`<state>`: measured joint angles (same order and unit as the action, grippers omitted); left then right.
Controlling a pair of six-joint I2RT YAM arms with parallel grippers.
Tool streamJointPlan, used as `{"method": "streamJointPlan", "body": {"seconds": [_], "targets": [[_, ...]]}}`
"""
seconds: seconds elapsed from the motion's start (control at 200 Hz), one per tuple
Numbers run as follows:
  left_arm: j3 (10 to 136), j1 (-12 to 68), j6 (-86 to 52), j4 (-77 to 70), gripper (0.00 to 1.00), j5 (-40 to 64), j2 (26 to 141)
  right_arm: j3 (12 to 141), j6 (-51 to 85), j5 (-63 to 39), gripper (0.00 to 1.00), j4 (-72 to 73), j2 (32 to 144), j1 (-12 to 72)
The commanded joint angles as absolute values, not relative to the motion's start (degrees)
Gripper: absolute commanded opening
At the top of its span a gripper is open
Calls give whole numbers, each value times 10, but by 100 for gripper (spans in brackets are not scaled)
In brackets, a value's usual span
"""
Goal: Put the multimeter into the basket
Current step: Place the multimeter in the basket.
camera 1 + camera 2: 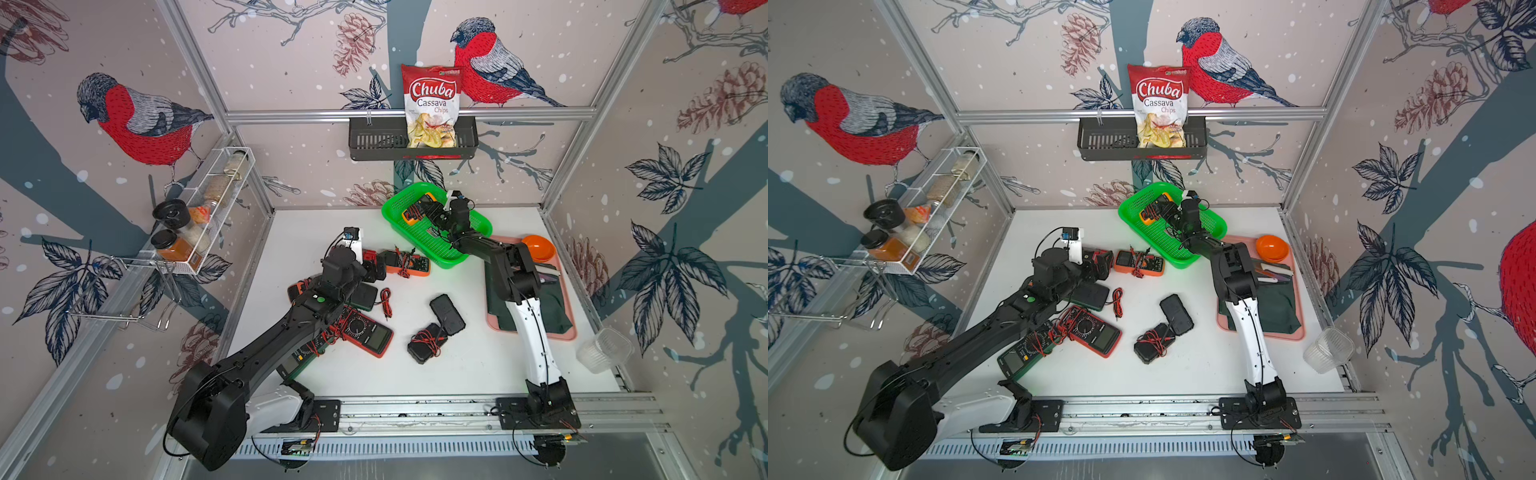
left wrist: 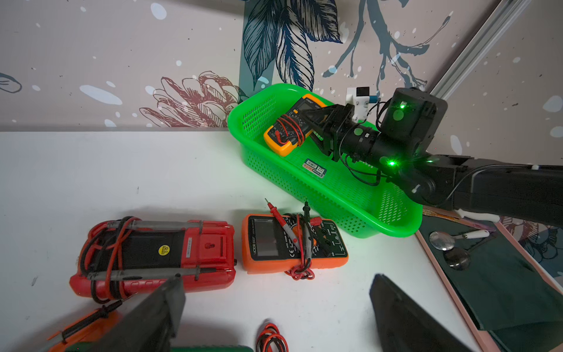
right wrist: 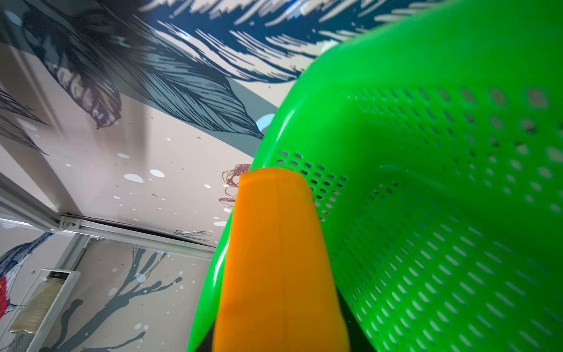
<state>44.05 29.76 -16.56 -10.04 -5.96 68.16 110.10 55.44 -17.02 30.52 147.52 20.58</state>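
Observation:
The green basket (image 1: 446, 262) (image 1: 1177, 262) stands at the back of the table. Inside it a yellow-orange multimeter (image 1: 415, 212) (image 1: 1152, 210) (image 2: 286, 134) lies tilted, wrapped in red and black leads. My right gripper (image 1: 430, 210) (image 1: 1167, 208) (image 2: 313, 119) is shut on its far end, low within the rim. In the right wrist view the multimeter's yellow-orange casing (image 3: 274, 259) fills the middle against the basket's mesh wall (image 3: 441, 183). My left gripper (image 1: 374, 266) (image 2: 278, 283) hangs open and holds nothing, above the table beside an orange multimeter (image 2: 294, 243) and a red one (image 2: 152, 256).
More multimeters lie mid-table: a red one (image 1: 365, 330), a green one (image 1: 299, 357) and two black ones (image 1: 446, 313). A pink tray (image 1: 569, 332) with dark cloth, cutlery and an orange bowl (image 1: 538, 247) sits right. A clear tub (image 1: 604, 349), black wall rack (image 1: 374, 143), white wire rack (image 1: 199, 216).

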Motion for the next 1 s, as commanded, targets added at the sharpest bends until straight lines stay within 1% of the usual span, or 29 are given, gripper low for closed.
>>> {"method": "streamJointPlan", "body": {"seconds": [0.0,0.16,0.38,0.465,0.66,0.921,0.996], "targets": [[437,296,-175,-135,98,-53,684,1120,554,-169,14,289,1487,208],[436,295,-182,-138,98,-53,692,1170,537,-172,16,236,1513,220],[436,295,-196,-143,98,-61,705,1200,541,-185,26,207,1543,232],[436,294,-202,-142,98,-70,708,1206,542,-198,26,197,1549,235],[434,290,-218,-141,98,-90,706,1194,525,-241,26,163,1539,245],[424,289,-234,-141,98,-114,695,1137,489,-292,26,131,1493,252],[421,290,-238,-144,98,-117,691,1132,472,-302,32,111,1486,255]]}}
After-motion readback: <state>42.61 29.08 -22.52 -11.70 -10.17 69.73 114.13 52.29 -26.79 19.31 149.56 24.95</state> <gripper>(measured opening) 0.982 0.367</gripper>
